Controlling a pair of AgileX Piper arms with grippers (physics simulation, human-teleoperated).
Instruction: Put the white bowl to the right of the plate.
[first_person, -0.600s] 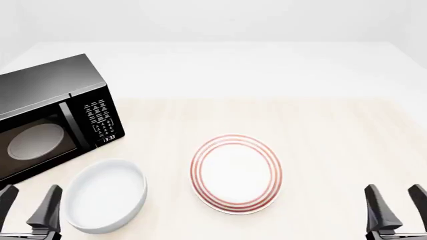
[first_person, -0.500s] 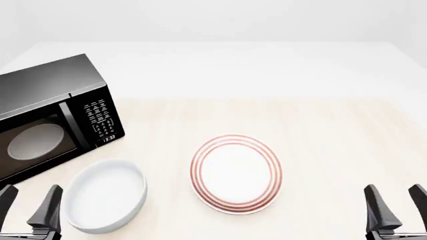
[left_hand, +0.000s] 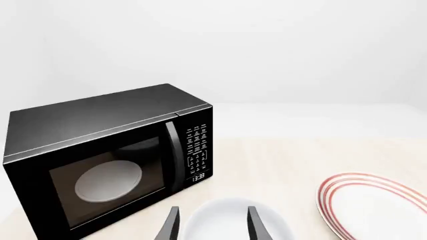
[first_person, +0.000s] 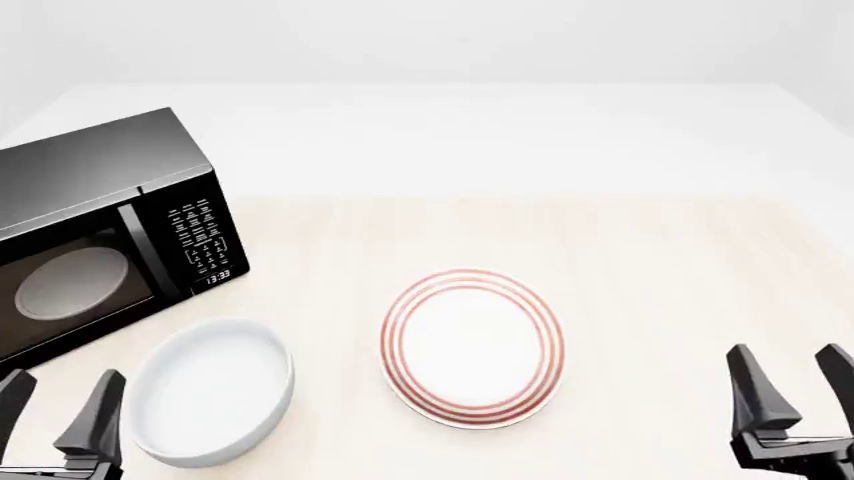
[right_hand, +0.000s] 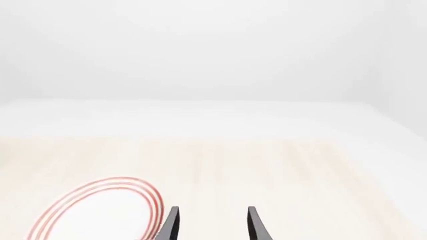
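Note:
The plain white bowl (first_person: 211, 390) sits on the table at the near left, left of the red-ringed plate (first_person: 473, 346) in the middle. It also shows in the left wrist view (left_hand: 230, 220), with the plate (left_hand: 373, 207) beside it. My left gripper (first_person: 56, 415) is open and empty at the near left edge, just left of the bowl. In the left wrist view (left_hand: 212, 222) its fingers frame the bowl's rim. My right gripper (first_person: 790, 392) is open and empty at the near right, well right of the plate. The right wrist view (right_hand: 212, 222) shows the plate (right_hand: 100, 210).
A black microwave (first_person: 100, 235) stands at the far left, just behind the bowl; it also shows in the left wrist view (left_hand: 110, 160). The light wood table (first_person: 667, 270) stretches to the right of the plate.

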